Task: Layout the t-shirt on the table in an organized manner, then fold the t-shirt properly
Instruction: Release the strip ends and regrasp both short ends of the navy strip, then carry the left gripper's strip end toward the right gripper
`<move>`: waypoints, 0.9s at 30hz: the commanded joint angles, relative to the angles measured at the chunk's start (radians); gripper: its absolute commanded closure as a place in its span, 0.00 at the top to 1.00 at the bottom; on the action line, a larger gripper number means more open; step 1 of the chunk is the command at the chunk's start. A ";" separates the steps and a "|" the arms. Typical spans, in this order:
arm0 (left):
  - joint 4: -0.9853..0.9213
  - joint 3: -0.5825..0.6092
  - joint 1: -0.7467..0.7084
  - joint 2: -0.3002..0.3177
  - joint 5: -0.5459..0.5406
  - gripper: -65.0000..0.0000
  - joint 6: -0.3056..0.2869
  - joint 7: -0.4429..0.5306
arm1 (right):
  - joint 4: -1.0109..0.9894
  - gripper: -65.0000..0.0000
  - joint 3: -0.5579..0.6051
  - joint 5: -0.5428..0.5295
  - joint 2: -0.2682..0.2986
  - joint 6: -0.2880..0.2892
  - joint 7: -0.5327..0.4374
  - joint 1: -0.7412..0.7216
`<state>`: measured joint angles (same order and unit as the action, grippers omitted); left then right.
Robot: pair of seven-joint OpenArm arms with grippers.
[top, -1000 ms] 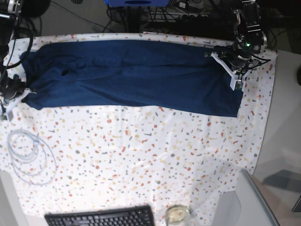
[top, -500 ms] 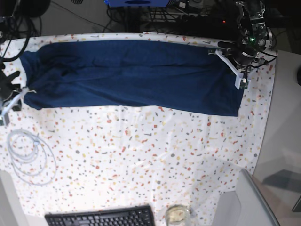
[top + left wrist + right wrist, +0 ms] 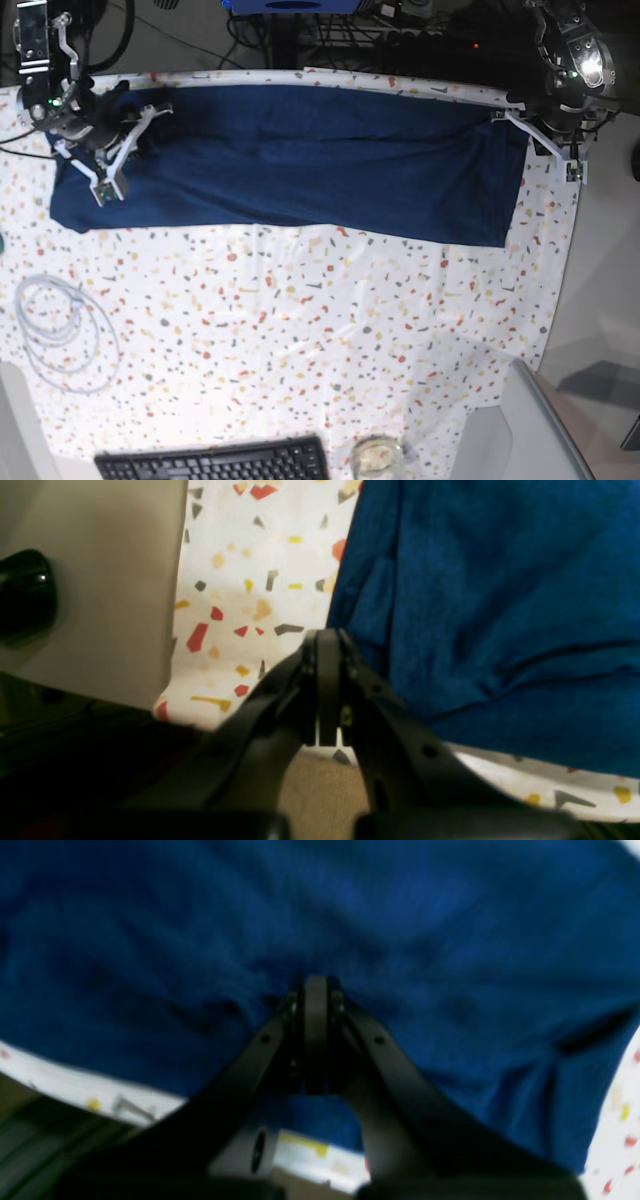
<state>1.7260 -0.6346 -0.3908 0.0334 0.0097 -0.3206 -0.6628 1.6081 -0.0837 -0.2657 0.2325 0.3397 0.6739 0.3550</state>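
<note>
Base view: soft, creased dark navy-blue fabric t-shirt (image 3: 290,160) lies as a long band on the terrazzo-speckled white-clothed table (image 3: 300,330). Left hand (image 3: 327,690) and right hand (image 3: 315,1035) both pressed together, empty.

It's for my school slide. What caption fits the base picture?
Two robot arms beside a blue t-shirt spread on a speckled table.

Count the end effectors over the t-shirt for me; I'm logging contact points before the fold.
1. The right end effector hangs over the t-shirt near its end, fingers shut. The left end effector is off the other end, over the table cloth, also shut.
</note>
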 commanded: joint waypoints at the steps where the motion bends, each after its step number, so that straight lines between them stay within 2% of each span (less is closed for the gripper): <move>1: 0.016 -0.004 0.003 0.009 -0.004 0.00 0.005 0.019 | 0.013 0.00 0.002 -0.011 0.011 0.000 -0.016 0.008; 8: 0.024 -0.004 0.006 0.009 -0.035 0.00 0.005 0.015 | 0.010 0.00 -0.006 -0.008 -0.011 0.000 -0.012 0.028; 11: 0.038 -0.004 0.002 0.018 -0.159 0.00 0.005 -0.056 | 0.064 0.00 -0.012 -0.013 -0.006 0.000 -0.009 0.051; 13: 0.038 -0.004 0.002 0.050 -0.267 0.00 0.005 -0.111 | 0.126 0.00 -0.064 -0.014 -0.014 0.000 -0.009 0.080; 17: 0.036 -0.004 -0.004 0.099 -0.465 0.02 0.005 -0.133 | 0.192 0.00 -0.161 -0.014 -0.057 0.000 -0.009 0.094; 19: 0.035 -0.004 -0.020 0.128 -0.544 0.33 0.005 -0.128 | 0.197 0.00 -0.175 -0.014 -0.055 0.000 -0.009 0.094; 21: 0.021 -0.004 -0.020 0.148 -0.589 0.59 0.005 -0.127 | 0.194 0.00 -0.176 -0.014 -0.054 0.000 -0.009 0.094; 23: -0.027 -0.004 -0.007 0.168 -0.600 0.78 0.001 -0.125 | 0.194 0.00 -0.176 -0.014 -0.054 0.002 -0.009 0.098; 25: -0.108 -0.004 0.025 0.196 -0.603 0.87 -0.065 -0.125 | 0.191 0.00 -0.169 -0.014 -0.054 0.002 -0.009 0.100; 27: -0.189 -0.004 0.056 0.216 -0.598 0.88 -0.165 -0.124 | 0.189 0.00 -0.169 -0.014 -0.054 0.002 -0.009 0.100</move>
<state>1.5215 -0.6346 -0.3347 0.2348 -0.5705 -0.4900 -0.7963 1.7821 -0.2485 -0.2726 0.1673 0.3370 0.6823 0.4580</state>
